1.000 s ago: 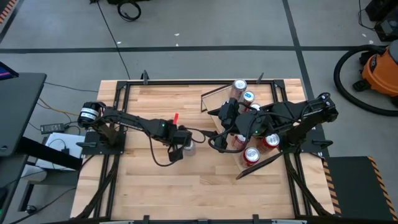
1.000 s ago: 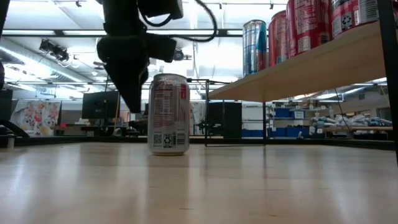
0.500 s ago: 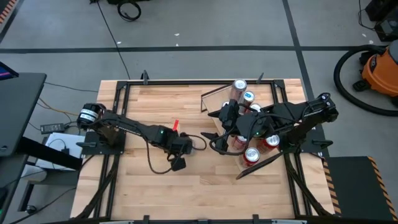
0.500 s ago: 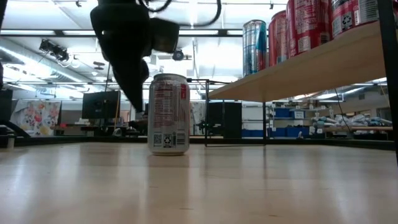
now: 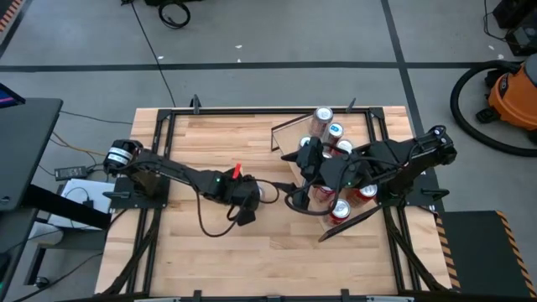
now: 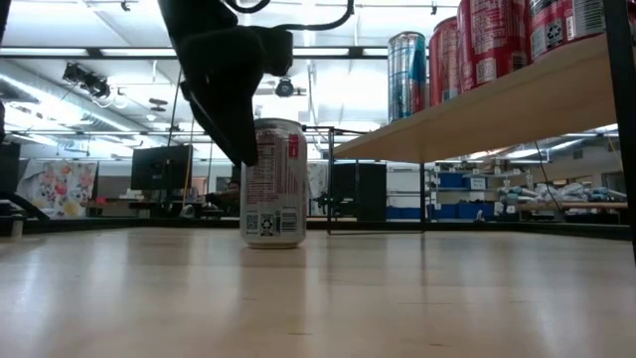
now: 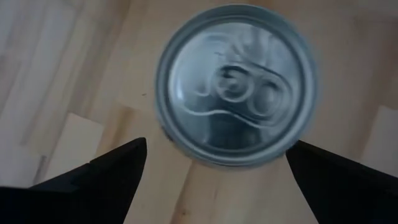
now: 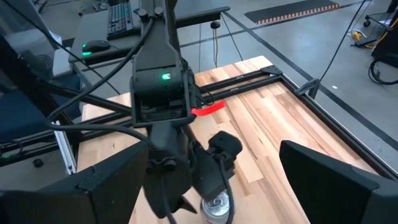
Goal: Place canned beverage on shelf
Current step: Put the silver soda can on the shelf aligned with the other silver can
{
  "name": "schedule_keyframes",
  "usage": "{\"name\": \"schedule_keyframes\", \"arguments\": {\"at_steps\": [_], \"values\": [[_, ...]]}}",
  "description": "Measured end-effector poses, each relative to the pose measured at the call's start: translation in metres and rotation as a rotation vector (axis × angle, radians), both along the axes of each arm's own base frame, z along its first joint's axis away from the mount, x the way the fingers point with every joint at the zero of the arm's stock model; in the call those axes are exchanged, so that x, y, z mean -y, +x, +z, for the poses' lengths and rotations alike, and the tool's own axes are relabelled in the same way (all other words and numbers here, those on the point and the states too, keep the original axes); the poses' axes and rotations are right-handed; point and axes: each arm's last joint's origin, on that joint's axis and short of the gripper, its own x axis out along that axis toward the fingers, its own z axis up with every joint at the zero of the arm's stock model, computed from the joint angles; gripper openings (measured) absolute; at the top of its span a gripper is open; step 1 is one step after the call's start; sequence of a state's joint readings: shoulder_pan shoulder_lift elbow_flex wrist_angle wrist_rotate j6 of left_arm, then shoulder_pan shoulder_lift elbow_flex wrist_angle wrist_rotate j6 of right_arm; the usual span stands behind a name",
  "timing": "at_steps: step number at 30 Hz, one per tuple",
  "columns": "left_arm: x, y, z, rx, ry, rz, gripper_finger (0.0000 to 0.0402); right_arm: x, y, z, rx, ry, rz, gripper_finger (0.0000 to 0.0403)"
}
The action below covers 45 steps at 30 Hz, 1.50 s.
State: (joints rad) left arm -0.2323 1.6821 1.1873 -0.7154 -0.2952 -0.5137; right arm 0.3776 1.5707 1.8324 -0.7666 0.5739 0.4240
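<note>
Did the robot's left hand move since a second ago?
Yes. In the high view the left hand slid toward the shelf, now open beside the can.

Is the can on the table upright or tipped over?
Upright: the can stands on its base on the table; the left wrist view shows its lid from above.

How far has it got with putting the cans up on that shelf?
Several cans already stand on the shelf, so those look done. One silver can stands upright on the tabletop, not yet held: the left pincer is open, poised right beside it. The right pincer waits open by the shelf. Gripping, lifting and shelving this can remain.
</note>
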Motion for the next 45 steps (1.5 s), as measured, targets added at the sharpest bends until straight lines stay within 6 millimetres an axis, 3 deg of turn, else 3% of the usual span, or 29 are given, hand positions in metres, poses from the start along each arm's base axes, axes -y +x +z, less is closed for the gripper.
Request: {"name": "schedule_keyframes", "arguments": {"at_steps": [16, 29, 36, 45], "values": [[-0.007, -0.015, -0.003, -0.123, 0.111, 0.103, 0.0398, -0.002, -0.001, 0.0, -0.002, -0.004, 0.01, 0.0374], [-0.005, -0.028, -0.006, -0.276, 0.078, 0.037, 0.0381, -0.002, -0.001, 0.0, -0.003, -0.008, 0.008, 0.0374], [0.001, -0.026, -0.006, -0.237, 0.054, 0.058, 0.035, -0.001, -0.002, -0.003, -0.029, -0.012, 0.005, 0.0374], [0.032, -0.014, -0.001, -0.035, 0.022, -0.066, 0.0308, -0.001, -0.002, -0.003, -0.037, -0.013, 0.004, 0.0374]]}}
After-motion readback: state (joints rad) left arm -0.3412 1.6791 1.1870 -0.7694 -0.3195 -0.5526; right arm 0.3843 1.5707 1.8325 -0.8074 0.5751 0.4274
